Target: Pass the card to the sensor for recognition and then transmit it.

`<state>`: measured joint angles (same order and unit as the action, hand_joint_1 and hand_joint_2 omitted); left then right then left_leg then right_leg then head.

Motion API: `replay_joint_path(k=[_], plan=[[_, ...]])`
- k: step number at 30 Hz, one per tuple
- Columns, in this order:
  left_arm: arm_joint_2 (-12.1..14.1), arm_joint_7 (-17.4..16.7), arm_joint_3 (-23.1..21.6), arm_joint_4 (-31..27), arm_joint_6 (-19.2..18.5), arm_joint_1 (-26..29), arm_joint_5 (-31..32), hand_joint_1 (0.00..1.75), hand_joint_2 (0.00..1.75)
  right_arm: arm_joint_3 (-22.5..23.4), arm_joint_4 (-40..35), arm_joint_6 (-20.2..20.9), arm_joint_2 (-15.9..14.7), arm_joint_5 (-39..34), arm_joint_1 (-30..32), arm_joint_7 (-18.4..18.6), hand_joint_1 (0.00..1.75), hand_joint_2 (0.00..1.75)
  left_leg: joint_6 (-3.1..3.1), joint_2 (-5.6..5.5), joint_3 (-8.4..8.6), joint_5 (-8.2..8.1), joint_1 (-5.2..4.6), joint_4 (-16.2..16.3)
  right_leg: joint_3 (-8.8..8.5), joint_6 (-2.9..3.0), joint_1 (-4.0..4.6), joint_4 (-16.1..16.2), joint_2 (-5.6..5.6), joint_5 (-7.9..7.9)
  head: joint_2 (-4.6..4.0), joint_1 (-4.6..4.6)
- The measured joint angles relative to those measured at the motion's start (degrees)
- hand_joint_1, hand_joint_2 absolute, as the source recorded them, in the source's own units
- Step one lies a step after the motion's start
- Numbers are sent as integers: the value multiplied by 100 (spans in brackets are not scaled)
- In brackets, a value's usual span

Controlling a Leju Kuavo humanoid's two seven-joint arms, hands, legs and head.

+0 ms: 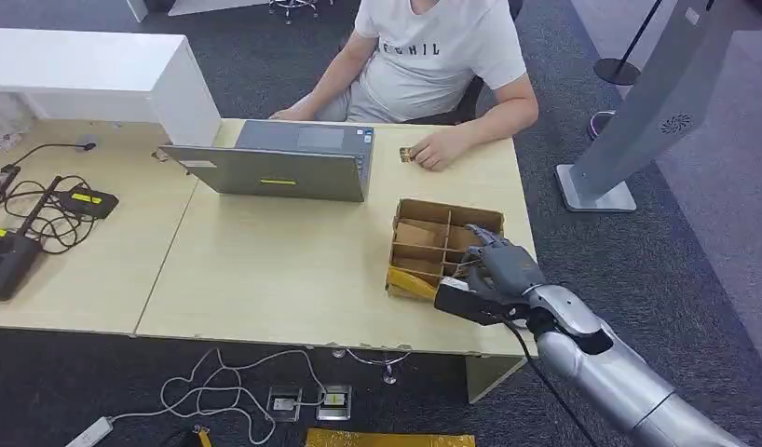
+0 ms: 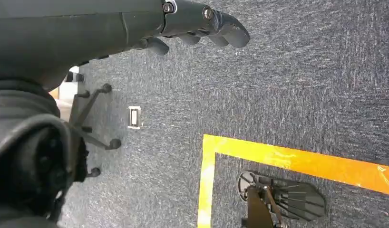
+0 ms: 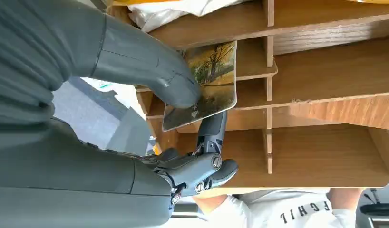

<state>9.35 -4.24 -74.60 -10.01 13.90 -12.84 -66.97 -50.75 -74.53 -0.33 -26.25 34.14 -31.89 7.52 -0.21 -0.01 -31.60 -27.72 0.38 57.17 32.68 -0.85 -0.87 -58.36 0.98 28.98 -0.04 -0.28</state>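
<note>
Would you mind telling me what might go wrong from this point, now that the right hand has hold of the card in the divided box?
1. The right hand pinches the card near one corner only, so it may slip or twist on lifting.
2. The card sits among the dividers of the wooden box; it could catch on one and drag the box along.
3. A person's hand rests on the table near the box; a wide swing might come close to it.

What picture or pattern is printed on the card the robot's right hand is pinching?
The card bears an autumn landscape, trees in yellow-brown tones; clearest in the right wrist view.
</note>
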Motion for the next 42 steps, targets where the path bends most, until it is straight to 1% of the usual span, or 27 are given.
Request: replay_joint_path(k=[16,27,28,29,30,31,32,35,42], plan=[[0,0,-2,0,35,4,-29,0,0,0,2,33,42,-17,-8,0,175,175,0,0,0,0,0,0,0,0,0,0,0,0,0,0],[-2,0,-2,0,52,11,-33,0,0,2,2,-39,68,15,-8,0,175,175,0,0,-1,0,0,0,1,0,0,0,0,0,0,0],[-2,0,-2,0,52,12,-31,0,0,4,0,-92,70,70,-9,-13,175,175,0,0,-1,0,0,0,0,0,0,0,0,0,0,0],[-2,0,-2,0,50,12,-13,0,0,20,0,-315,68,228,-21,-76,175,175,0,0,-3,0,0,1,0,0,0,-1,0,-1,0,2],[-4,0,-2,0,48,12,15,0,0,83,-4,-738,63,484,-79,-184,175,175,0,0,-6,1,-3,1,5,0,-2,-2,0,-2,0,0],[-4,0,0,0,50,10,33,0,0,221,-13,-1001,46,608,-223,-332,175,175,0,5,-5,1,-7,1,9,0,-6,-3,-1,-6,0,-2],[-7,0,0,0,50,6,42,0,0,346,-13,-1051,20,625,-415,-461,175,175,0,10,-3,1,-7,1,10,0,-7,-3,-5,-6,0,-6],[-15,0,-2,0,48,1,57,0,0,654,-13,-962,-35,684,-810,-601,175,175,0,10,10,1,-3,1,-6,0,-2,0,-5,-6,0,2],[-24,0,0,0,48,-4,59,0,0,984,-39,-1005,-35,815,-830,-625,175,175,0,10,7,1,-3,1,-3,0,-3,-1,-6,-6,0,0]])
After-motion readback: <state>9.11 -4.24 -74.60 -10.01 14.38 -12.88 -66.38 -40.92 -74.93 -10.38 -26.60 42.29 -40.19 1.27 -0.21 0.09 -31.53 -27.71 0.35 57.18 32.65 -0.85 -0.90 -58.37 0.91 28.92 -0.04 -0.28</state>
